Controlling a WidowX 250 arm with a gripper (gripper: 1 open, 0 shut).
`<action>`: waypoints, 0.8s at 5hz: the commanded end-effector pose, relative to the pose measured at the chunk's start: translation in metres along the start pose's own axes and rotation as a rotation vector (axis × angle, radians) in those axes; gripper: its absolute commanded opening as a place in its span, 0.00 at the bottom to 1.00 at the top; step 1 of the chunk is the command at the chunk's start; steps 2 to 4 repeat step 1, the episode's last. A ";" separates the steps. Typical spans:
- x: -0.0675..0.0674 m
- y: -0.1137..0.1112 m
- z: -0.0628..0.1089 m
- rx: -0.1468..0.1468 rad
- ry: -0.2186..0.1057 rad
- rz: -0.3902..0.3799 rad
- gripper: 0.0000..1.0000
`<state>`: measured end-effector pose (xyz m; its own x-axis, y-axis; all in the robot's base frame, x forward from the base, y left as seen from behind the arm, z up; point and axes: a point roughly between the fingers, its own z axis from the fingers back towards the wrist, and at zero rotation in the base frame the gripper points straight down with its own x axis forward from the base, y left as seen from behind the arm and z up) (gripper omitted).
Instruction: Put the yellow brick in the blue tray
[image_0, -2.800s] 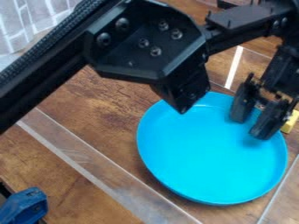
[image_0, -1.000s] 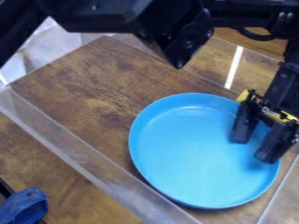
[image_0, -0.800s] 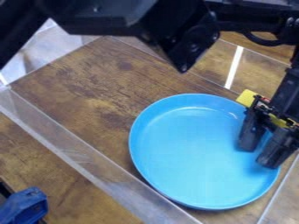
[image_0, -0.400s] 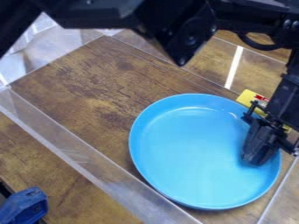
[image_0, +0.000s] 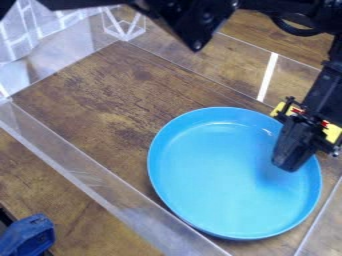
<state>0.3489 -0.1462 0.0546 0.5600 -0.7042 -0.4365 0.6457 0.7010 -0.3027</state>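
Inside blue tray (image_0: 214, 190), shut gripper (image_0: 293, 157)

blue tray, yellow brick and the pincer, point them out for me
blue tray (image_0: 214, 185): camera view, bare glossy floor of the dish.
yellow brick (image_0: 283, 106): camera view, yellow corner showing behind the pincer.
pincer (image_0: 290, 158): camera view, dark closed tips over the tray's right side.

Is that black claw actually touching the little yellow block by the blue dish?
Cannot tell. In the only camera view the shut gripper overlaps the yellow brick at the blue tray's right rim, so neither contact nor a gap shows plainly.
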 end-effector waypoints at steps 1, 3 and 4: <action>-0.017 -0.002 0.046 0.057 -0.132 0.019 0.00; -0.017 -0.002 0.046 0.057 -0.132 0.019 0.00; -0.017 -0.002 0.046 0.057 -0.132 0.019 0.00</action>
